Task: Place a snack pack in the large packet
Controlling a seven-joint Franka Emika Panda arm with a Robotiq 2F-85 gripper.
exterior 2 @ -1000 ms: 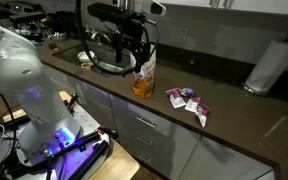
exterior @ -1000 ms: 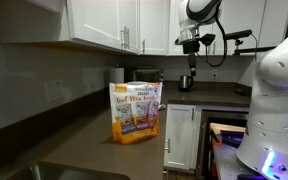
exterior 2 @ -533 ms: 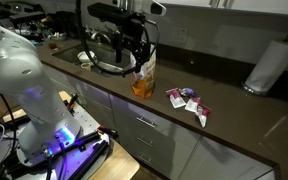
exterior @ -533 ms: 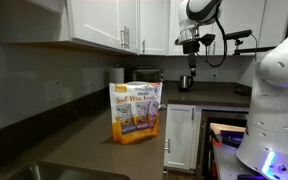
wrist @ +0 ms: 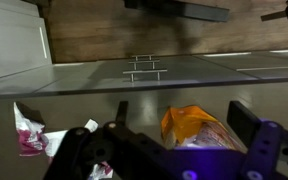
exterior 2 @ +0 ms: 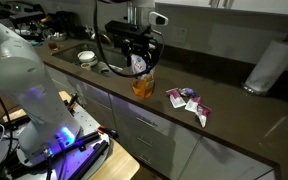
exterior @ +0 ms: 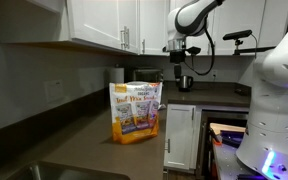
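Yellow-orange large packet (exterior: 136,112), only one

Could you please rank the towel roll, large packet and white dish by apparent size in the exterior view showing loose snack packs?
1. Towel roll
2. Large packet, though the claw covers its top, so this pair is unsure
3. White dish, clearly smallest
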